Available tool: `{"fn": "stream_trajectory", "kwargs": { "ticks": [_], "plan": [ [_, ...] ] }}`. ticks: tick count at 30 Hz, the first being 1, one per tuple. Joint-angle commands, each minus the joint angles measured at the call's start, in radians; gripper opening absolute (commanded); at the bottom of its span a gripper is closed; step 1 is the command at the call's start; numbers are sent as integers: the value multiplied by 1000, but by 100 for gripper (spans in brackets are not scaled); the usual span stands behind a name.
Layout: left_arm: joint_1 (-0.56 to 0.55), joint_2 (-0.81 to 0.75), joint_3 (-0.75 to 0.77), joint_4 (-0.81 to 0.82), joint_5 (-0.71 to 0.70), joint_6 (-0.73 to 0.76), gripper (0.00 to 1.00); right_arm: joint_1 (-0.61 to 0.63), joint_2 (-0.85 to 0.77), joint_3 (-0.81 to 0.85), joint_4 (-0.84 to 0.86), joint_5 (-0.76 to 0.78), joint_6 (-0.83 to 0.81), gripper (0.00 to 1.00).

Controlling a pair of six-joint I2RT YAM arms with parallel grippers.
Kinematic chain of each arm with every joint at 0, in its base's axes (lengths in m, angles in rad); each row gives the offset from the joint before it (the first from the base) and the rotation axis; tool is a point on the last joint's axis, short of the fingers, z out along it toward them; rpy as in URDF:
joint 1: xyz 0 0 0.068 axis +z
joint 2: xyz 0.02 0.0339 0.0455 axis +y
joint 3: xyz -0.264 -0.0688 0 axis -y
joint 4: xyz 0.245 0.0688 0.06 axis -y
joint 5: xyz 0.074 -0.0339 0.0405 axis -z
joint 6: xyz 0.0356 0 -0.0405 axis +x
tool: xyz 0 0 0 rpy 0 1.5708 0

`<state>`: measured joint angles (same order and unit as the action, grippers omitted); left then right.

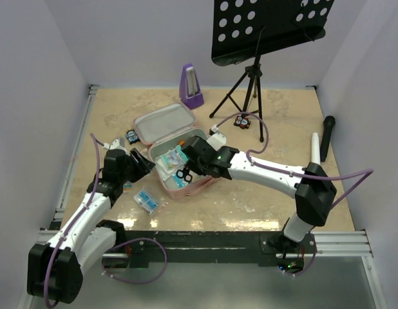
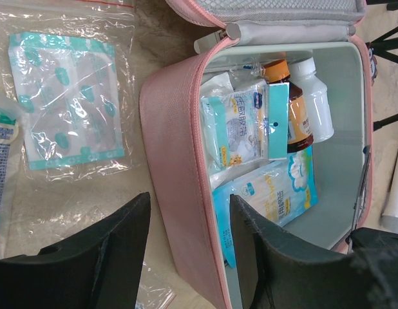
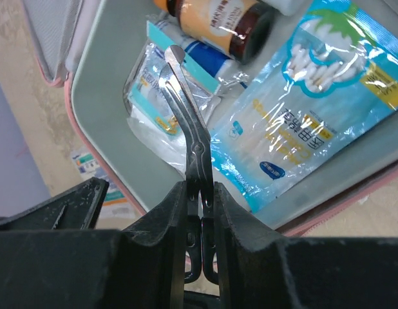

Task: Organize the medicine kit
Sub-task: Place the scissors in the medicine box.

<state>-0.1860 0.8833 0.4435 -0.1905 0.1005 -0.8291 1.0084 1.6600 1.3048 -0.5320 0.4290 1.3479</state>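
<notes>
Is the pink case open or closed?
Open. The medicine kit has its lid flipped back, and a cotton swab packet and bottles show inside.

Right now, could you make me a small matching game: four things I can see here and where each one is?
Things:
1. scissors
2. amber bottle
3. purple metronome
4. bagged plasters

Places:
A. on the table left of the medicine kit
B. clamped in the right tool
C. inside the kit
D. at the table's far edge

Pairs: 1-B, 2-C, 3-D, 4-A
</notes>
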Motion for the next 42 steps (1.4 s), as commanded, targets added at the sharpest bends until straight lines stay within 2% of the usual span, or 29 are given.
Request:
{"fn": "stream_trajectory", "kwargs": {
  "ticks": [1,6,16,20,26,27,32,34,36,39,42],
  "plan": [
    [-6,-18,29,6,5,-18,56,1,-71,-50,-49,60,305,0],
    [-4,-21,24,2,4,-16,56,1,-101,-99,-114,106,499,0],
    [-6,-41,23,-26,-1,-18,56,-1,-16,-76,-152,91,637,0],
    [-6,-44,18,-27,-1,-19,56,-1,7,-41,-152,125,619,0],
    [-6,-43,15,-17,14,-19,56,1,-19,20,-138,255,397,1],
    [-6,-41,18,-18,15,-19,56,1,-20,37,-166,278,367,3],
    [-4,-35,31,-20,11,-13,56,-1,-84,31,-230,440,185,29],
    [-4,-35,29,-15,8,-18,56,-28,-143,5,-186,488,69,36],
    [-4,-33,27,-15,2,-19,56,-117,-219,-48,-69,438,-126,49],
    [-4,-29,26,-13,-8,-19,56,-328,-302,-134,74,280,-333,59],
    [-4,-17,24,-7,-1,-12,56,-434,-318,-177,156,197,-481,70]
  ]
}}
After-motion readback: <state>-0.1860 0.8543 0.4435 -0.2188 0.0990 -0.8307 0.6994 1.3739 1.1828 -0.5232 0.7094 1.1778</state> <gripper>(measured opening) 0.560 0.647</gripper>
